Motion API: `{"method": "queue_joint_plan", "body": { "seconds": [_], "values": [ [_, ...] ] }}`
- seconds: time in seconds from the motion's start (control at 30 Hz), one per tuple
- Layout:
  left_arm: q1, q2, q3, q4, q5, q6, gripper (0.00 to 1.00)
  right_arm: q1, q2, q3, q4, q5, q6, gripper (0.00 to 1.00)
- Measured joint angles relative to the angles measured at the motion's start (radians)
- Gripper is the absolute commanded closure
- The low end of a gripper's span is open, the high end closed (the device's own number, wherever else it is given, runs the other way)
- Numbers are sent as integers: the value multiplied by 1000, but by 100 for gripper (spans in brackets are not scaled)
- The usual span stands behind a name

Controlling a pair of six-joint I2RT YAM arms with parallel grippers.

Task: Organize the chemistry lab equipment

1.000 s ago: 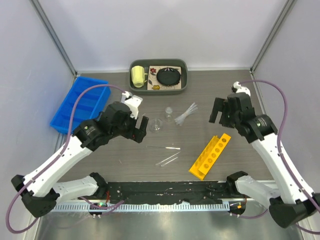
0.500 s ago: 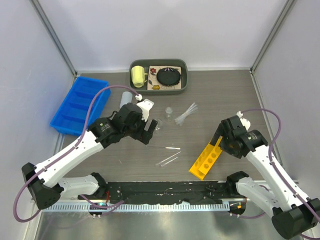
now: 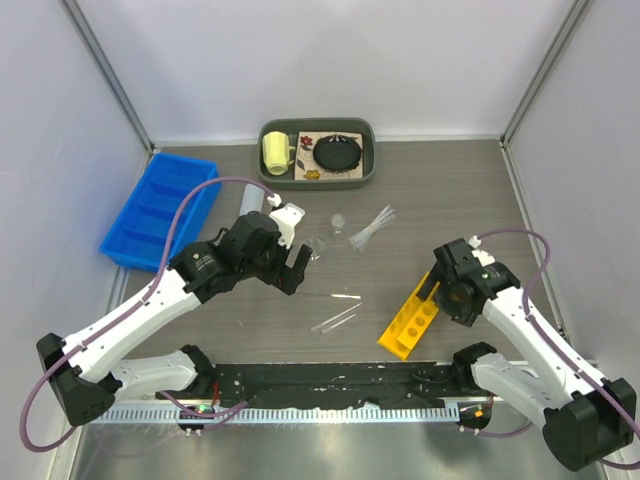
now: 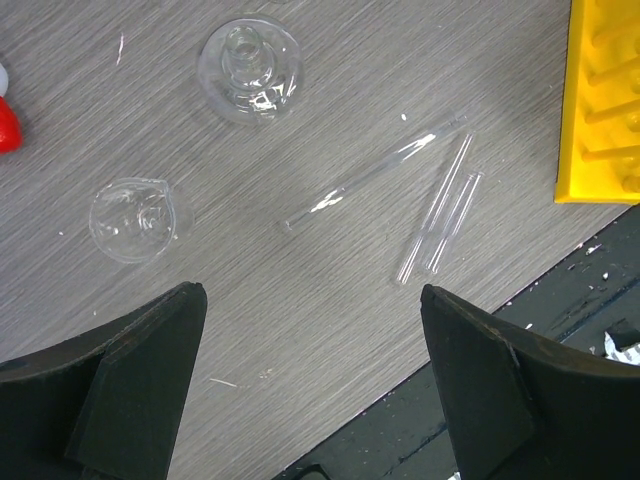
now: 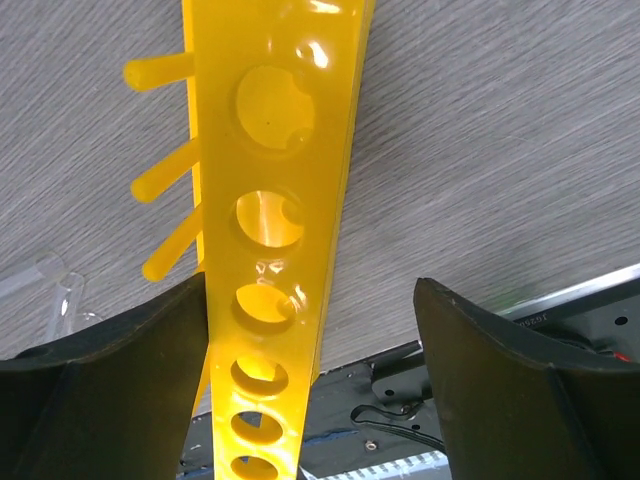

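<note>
- Yellow rack point(image 3: 412, 322): lies on the table at 4 o'clock from centre. Its long axis runs 1 to 7 o'clock in the top view, holed face up.
- Right claw point(image 5: 310, 385): spread wide, holding nothing, astride the rack's 1 o'clock end. In the wrist view the rack point(image 5: 280, 150) runs 12 to 6 between the fingers, so the closing line crosses its narrow width.
- Offset: the rack sits hard by the 9 o'clock finger point(image 5: 100, 380); whether they touch I cannot tell. A wide gap is left to the 3 o'clock finger point(image 5: 530, 380).
- Judgement: a small shift toward 9 o'clock would centre the grip. Closing as placed would likely push the rack sideways first.
- Left claw point(image 4: 310, 390): open and empty, over the beaker point(image 4: 140, 218) and tubes point(image 4: 440, 222). Only the rack's corner shows at 2 o'clock in its view, well apart.
- Nearer arm for the rack: the right one.
</note>
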State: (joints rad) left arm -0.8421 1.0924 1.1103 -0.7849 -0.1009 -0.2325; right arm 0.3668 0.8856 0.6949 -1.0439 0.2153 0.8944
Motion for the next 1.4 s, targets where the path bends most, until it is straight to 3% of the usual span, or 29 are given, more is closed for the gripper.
{"method": "queue_joint_plan", "body": {
  "seconds": [0.43, 0.53, 0.77, 0.97, 1.07, 1.1, 1.17, 1.2, 1.4],
  "values": [
    [0, -8, -1, 3, 0, 0, 7, 1, 192, 75, 48, 63, -45, 97],
    [0, -8, -1, 3, 0, -3, 7, 0, 303, 163, 58, 105, -112, 99],
    [0, -9, -6, 3, -4, -21, 8, -20, 580, 357, 174, 134, -354, 99],
    [0, -10, -16, 3, -4, -30, 8, -38, 724, 475, 292, 88, -580, 95],
    [0, -17, -26, 4, -4, -41, 8, -41, 758, 503, 327, 61, -655, 81],
    [0, -18, -28, 4, -4, -47, 8, -42, 768, 512, 336, 55, -675, 69],
    [0, -18, -32, 8, -4, -62, 8, -42, 784, 523, 351, 53, -707, 57],
    [0, -18, -34, 10, -4, -70, 8, -42, 787, 524, 355, 54, -715, 46],
    [0, 1, -41, 15, -4, -105, 9, -42, 788, 491, 339, 91, -746, 29]
  ]
}}
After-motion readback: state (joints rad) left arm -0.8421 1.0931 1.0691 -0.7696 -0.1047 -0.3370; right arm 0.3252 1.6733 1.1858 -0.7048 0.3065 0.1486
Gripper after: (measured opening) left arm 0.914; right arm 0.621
